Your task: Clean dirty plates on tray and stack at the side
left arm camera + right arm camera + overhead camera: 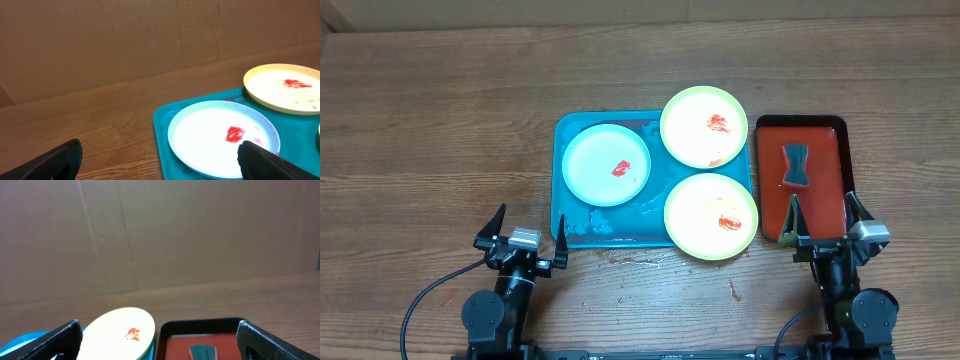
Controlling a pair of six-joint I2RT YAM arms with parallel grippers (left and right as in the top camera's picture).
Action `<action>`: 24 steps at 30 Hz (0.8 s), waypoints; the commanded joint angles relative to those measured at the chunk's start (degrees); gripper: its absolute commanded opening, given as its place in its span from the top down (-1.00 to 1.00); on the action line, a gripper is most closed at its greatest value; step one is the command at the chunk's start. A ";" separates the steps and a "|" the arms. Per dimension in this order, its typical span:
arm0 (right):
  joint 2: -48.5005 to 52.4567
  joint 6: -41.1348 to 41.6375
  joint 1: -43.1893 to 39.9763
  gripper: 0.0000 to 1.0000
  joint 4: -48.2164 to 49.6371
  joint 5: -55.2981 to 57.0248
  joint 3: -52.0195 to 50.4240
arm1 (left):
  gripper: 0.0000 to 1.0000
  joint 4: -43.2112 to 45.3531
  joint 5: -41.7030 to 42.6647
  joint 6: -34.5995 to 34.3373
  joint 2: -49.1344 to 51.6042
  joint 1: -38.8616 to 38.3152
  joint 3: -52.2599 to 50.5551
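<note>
A wooden counter [420, 120] backed by a cardboard wall [150, 40] carries the blue tray [582, 228]. The white plate [606, 165] lies in its left half. The far yellow plate [704, 126] and the near yellow plate [711, 216] sit on its right side, both overhanging the rim. All three bear red smears. Just beside it, a red tray [820, 180] holds a dark bow-shaped piece [796, 166]. The left pincer [531, 222] and right pincer [822, 212] hang released, empty.
</note>
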 commanded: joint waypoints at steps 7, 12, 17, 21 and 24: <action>0.31 -0.31 0.33 -1.00 0.74 -0.31 5.09 | -1.00 0.11 -3.04 -4.85 0.48 0.11 3.56; 4.94 -0.28 0.33 -1.00 0.52 -0.92 12.17 | -1.00 0.04 -2.97 -5.79 8.24 0.11 10.29; 12.96 -0.26 0.33 -1.00 -3.17 -1.44 21.64 | -1.00 -0.07 -2.32 -7.80 21.59 0.11 19.39; 22.71 -0.26 0.33 -1.00 -12.98 -2.05 32.70 | -1.00 -6.84 0.31 -7.67 37.11 0.09 32.52; 32.22 -0.26 0.33 -1.00 -22.82 -3.82 42.91 | -0.99 -18.80 0.55 -7.61 50.71 -0.42 47.54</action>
